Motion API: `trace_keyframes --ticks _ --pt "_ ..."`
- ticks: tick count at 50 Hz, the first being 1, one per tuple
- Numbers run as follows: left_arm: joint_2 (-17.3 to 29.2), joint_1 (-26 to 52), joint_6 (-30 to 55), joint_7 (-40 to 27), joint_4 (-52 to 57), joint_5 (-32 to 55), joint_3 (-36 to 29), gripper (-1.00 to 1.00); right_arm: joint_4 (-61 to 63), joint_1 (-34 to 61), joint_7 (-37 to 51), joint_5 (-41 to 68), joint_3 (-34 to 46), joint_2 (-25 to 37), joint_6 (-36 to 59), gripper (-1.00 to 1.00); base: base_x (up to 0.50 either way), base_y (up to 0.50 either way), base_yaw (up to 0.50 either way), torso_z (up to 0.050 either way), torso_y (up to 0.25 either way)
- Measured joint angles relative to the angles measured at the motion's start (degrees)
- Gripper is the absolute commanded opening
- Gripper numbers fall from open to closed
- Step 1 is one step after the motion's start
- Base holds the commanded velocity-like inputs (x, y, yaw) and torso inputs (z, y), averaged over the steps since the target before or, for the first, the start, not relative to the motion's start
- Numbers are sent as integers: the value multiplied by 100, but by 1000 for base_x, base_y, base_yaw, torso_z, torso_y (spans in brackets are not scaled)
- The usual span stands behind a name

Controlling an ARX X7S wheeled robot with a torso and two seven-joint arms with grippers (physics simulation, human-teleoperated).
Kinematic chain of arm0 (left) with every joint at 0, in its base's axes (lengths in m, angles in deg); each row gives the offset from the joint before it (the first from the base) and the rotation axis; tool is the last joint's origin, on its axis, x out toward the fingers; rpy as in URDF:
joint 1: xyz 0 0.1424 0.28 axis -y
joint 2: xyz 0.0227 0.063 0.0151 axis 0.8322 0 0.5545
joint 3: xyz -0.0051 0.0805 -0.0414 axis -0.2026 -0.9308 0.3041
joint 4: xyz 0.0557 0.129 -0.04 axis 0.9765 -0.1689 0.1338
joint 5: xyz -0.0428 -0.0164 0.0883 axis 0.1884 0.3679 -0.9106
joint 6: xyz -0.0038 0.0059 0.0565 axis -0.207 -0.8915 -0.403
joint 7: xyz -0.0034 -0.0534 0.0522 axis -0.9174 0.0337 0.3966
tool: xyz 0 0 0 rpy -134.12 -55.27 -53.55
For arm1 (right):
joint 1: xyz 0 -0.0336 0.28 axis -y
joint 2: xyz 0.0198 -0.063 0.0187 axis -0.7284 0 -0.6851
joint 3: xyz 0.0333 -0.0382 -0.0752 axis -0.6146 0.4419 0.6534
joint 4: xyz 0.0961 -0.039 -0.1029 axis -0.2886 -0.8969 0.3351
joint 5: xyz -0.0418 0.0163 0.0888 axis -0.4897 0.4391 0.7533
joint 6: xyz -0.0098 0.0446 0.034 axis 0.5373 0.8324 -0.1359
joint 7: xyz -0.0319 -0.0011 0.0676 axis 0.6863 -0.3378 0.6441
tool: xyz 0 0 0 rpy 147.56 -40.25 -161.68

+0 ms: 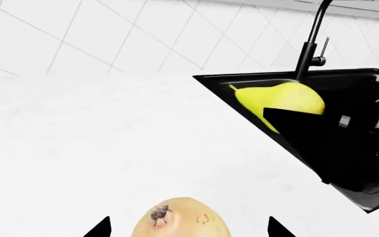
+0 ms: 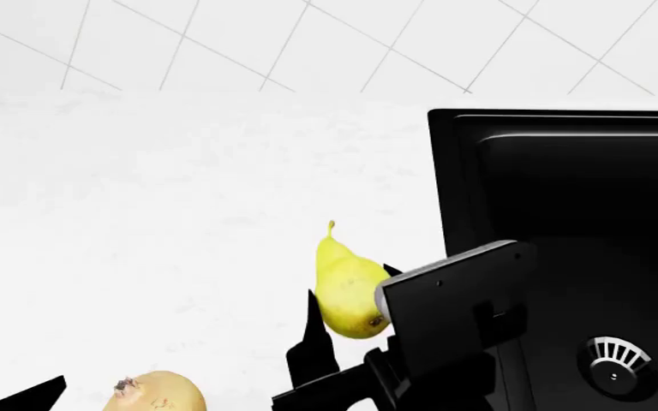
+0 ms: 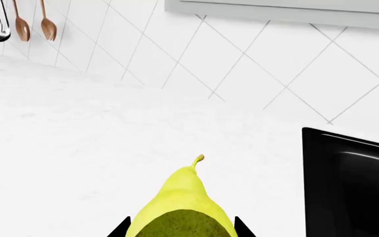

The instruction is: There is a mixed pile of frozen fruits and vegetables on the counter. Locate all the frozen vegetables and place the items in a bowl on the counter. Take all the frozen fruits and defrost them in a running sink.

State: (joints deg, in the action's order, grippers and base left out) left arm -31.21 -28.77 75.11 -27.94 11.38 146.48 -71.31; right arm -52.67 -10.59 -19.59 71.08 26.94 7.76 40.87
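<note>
Now right fingers (image 2: 352,300) flank the pear (image 2: 349,291) (stem up) beside the sink (image 2: 569,171).

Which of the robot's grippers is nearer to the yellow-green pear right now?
The right. The right gripper has its fingers on either side of the pear, beside the sink. The left gripper is farther off, at the yellow-tan item.

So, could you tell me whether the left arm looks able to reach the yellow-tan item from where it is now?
Probably yes: the left pincer sits open around the yellow-tan item on the counter, with nothing between them.
</note>
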Motion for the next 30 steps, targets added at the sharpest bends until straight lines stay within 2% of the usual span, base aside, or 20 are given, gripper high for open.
trace_keyframes --ticks 30 --pt "-410 519 166 182 -909 -498 -658 100 104 -146 53 4 4 71 -79 -100 0 0 0 0 0"
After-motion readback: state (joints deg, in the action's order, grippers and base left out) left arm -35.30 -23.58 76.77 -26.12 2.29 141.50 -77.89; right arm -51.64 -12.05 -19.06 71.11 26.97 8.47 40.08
